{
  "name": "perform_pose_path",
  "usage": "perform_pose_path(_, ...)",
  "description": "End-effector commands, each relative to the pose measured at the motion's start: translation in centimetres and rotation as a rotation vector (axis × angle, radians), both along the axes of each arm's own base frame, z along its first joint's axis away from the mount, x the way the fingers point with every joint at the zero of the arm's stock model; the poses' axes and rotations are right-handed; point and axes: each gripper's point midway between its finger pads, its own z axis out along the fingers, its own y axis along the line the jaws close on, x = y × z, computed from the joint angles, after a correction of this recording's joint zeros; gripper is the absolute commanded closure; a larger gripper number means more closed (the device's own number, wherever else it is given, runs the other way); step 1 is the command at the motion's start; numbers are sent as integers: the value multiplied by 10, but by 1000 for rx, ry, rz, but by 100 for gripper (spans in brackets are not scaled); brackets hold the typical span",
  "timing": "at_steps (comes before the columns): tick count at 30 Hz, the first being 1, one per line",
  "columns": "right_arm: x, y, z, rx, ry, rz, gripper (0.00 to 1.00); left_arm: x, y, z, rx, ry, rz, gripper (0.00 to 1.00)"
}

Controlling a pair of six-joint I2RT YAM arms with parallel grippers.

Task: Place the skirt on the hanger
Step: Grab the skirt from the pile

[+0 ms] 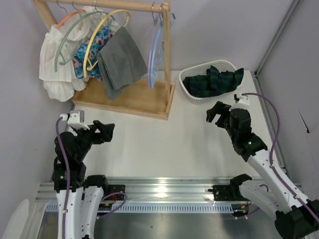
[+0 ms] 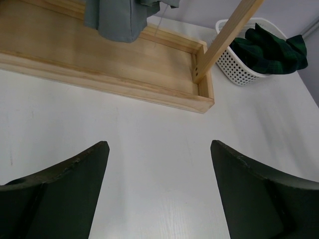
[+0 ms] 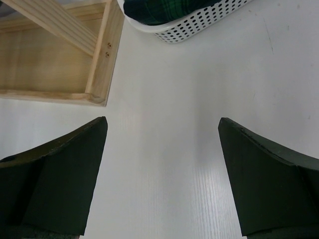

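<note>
The skirt (image 1: pixel 212 79), dark green plaid, lies bunched in a white perforated basket (image 1: pixel 192 97) at the back right. It also shows in the left wrist view as the skirt (image 2: pixel 271 47) and in the right wrist view as the skirt (image 3: pixel 159 10). A bare lavender hanger (image 1: pixel 154 50) hangs at the right end of the wooden rack. My left gripper (image 1: pixel 107 130) is open over bare table at the near left; its jaws (image 2: pixel 158 144) hold nothing. My right gripper (image 1: pixel 217 112) is open just in front of the basket, with nothing between its fingers (image 3: pixel 162 120).
The wooden rack's base tray (image 1: pixel 134 99) stands at the back left. Its rail carries several hangers with a white garment (image 1: pixel 57 59), a floral one (image 1: pixel 97 47) and a grey one (image 1: pixel 122 57). A rack post (image 2: pixel 227 37) rises near the basket (image 2: pixel 234 67).
</note>
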Motion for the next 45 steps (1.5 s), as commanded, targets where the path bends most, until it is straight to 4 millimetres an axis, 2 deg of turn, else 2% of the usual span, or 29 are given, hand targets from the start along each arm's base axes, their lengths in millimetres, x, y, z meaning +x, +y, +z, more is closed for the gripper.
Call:
perform_pose_path(1, 19, -9, 35, 50, -60, -73, 1, 3, -15, 12, -12, -27, -92, 13)
perform_pose_path(2, 26, -16, 28, 49, -20, -95, 1, 1, -19, 23, -14, -48, -111, 15)
perform_pose_path(4, 35, -12, 42, 84, -28, -56, 1, 2, -26, 30, -41, -40, -148, 19)
perform_pose_path(5, 42, -16, 42, 87, -24, -64, 1, -1, -29, 49, -45, -80, -159, 21)
perform_pose_path(6, 45, -13, 47, 97, -36, -43, 1, 0, -31, 56, -54, -88, -165, 22)
perform_pose_path(10, 53, -7, 87, 96, -141, 9, 1, 1, -45, 90, -74, -137, -227, 23)
perform_pose_path(11, 54, -7, 94, 89, -159, 21, 1, 4, -55, 92, -86, -125, -268, 22)
perform_pose_path(12, 56, -6, 97, 79, -162, 23, 1, 2, -60, 107, -103, -150, -284, 22)
perform_pose_path(13, 57, -9, 97, 63, -149, 15, 1, 3, -65, 112, -106, -157, -298, 22)
perform_pose_path(14, 58, -11, 107, 49, -164, 8, 1, 8, -79, 111, -105, -143, -331, 22)
perform_pose_path(16, 62, -15, 105, 30, -147, -8, 1, 11, -89, 125, -83, -159, -341, 22)
perform_pose_path(17, 62, -16, 107, 30, -147, -9, 1, 9, -105, 125, -70, -149, -386, 22)
perform_pose_path(18, 62, -15, 107, 33, -146, -4, 1, 23, -107, 123, -31, -126, -351, 23)
perform_pose_path(19, 60, -15, 109, 39, -154, -3, 1, 27, -111, 134, -25, -136, -345, 23)
perform_pose_path(20, 59, -15, 110, 43, -157, -2, 1, 30, -113, 146, -24, -154, -344, 29)
perform_pose_path(21, 58, -14, 109, 48, -155, 3, 1, 46, -114, 141, -5, -124, -301, 32)
perform_pose_path(22, 55, -15, 110, 52, -159, 1, 1, 48, -110, 168, -15, -176, -276, 33)
perform_pose_path(25, 49, -16, 107, 57, -146, 0, 1, 75, -106, 180, 35, -193, -195, 32)
perform_pose_path(26, 45, -18, 109, 60, -151, -3, 1, 74, -104, 210, 22, -252, -188, 32)
perform_pose_path(29, 35, -21, 104, 60, -138, -12, 1, 92, -116, 230, 31, -272, -203, 33)
perform_pose_path(30, 33, -24, 103, 57, -136, -22, 1, 98, -121, 229, 31, -262, -210, 33)
perform_pose_path(31, 30, -26, 97, 54, -116, -29, 1, 101, -123, 238, 25, -275, -215, 34)
perform_pose_path(32, 25, -29, 99, 54, -124, -40, 1, 112, -131, 228, 41, -240, -221, 34)
perform_pose_path(33, 23, -29, 98, 53, -120, -42, 1, 113, -130, 242, 27, -264, -211, 34)
perform_pose_path(35, 19, -32, 93, 46, -107, -49, 1, 127, -137, 235, 40, -241, -210, 34)
perform_pose_path(36, 16, -33, 94, 50, -111, -49, 1, 128, -138, 244, 35, -258, -209, 35)
perform_pose_path(38, 13, -33, 91, 48, -101, -51, 1, 143, -143, 233, 52, -226, -196, 37)
perform_pose_path(39, 11, -34, 92, 49, -104, -51, 1, 144, -144, 241, 50, -240, -199, 38)
perform_pose_path(45, 4, -37, 83, 43, -88, -59, 1, 164, -162, 229, 58, -205, -238, 39)
